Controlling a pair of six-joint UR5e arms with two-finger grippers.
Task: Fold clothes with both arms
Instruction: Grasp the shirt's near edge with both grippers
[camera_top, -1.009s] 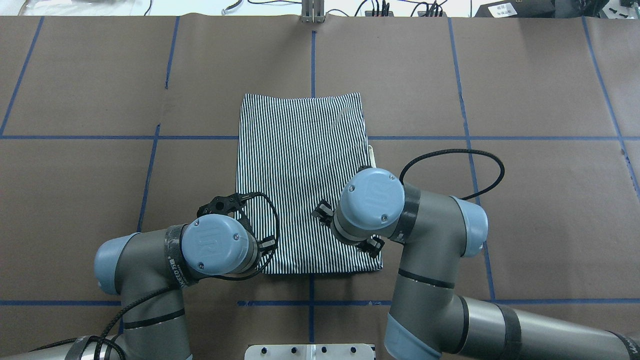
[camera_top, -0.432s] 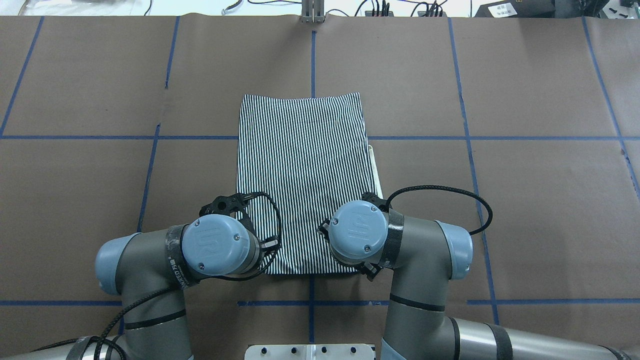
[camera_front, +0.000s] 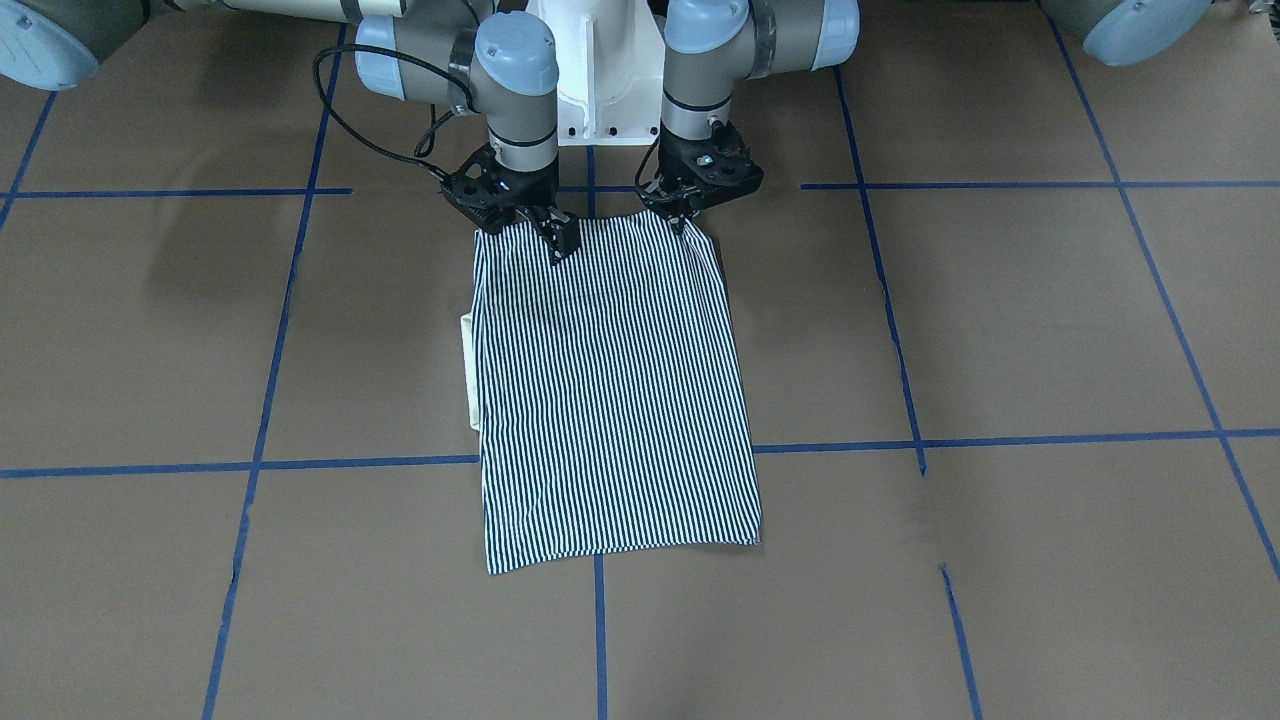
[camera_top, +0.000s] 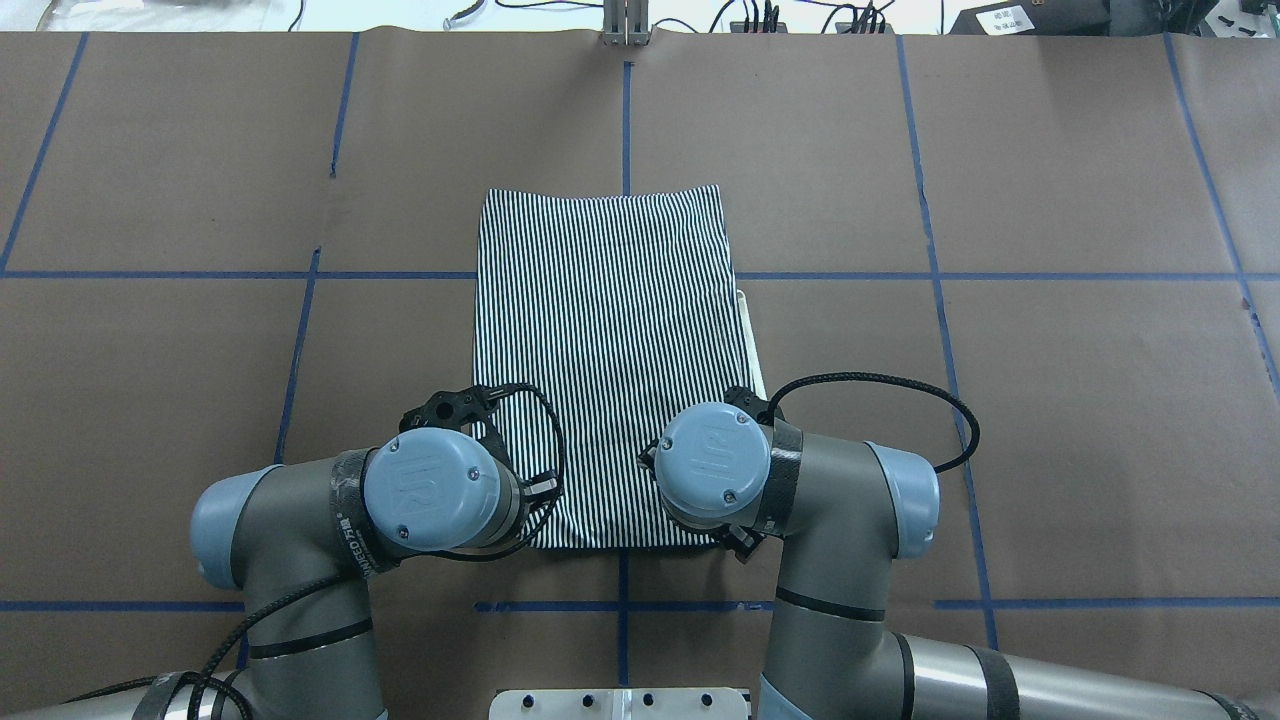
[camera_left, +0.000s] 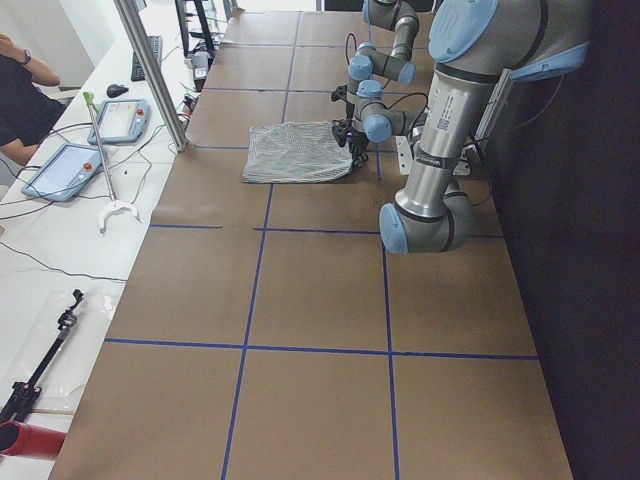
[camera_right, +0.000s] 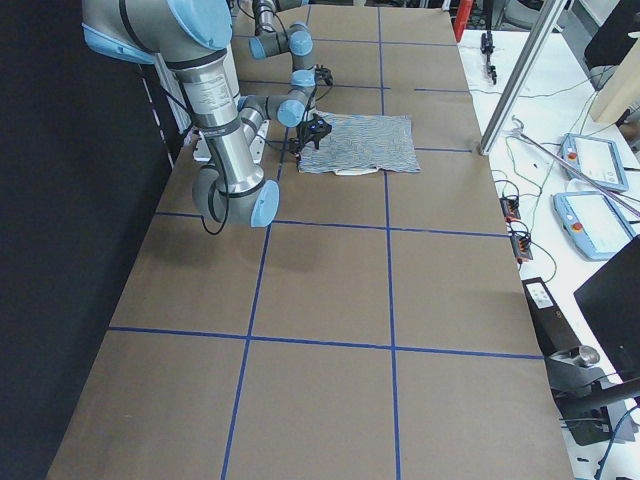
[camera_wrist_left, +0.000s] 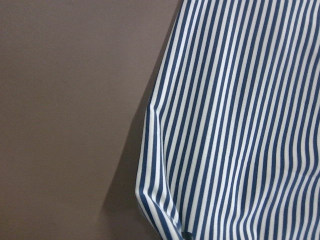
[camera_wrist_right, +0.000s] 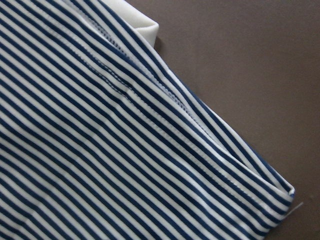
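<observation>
The striped shirt (camera_front: 610, 400) lies folded into a long rectangle (camera_top: 605, 330) in the middle of the table, and its cream collar (camera_front: 468, 370) peeks out at one side. Both grippers stand at its near edge, by the robot. My left gripper (camera_front: 684, 222) is shut on the near left corner, and the left wrist view shows that cloth (camera_wrist_left: 235, 125) raised a little, with a shadow under it. My right gripper (camera_front: 552, 238) rests low on the near edge by the other corner and looks open. The cloth there (camera_wrist_right: 100, 150) lies flat, beside the collar (camera_wrist_right: 135, 20). From overhead, the wrists hide both sets of fingers.
Brown paper with blue tape lines (camera_top: 300, 275) covers the table. The white robot base (camera_front: 600, 90) stands just behind the grippers. Past the far edge, a side bench holds tablets (camera_left: 70, 165) and cables, and a person (camera_left: 20, 85) sits there.
My right arm has swung back toward the robot and down onto the shirt's near edge, then nearly stopped. The left arm and the shirt have stayed put.
</observation>
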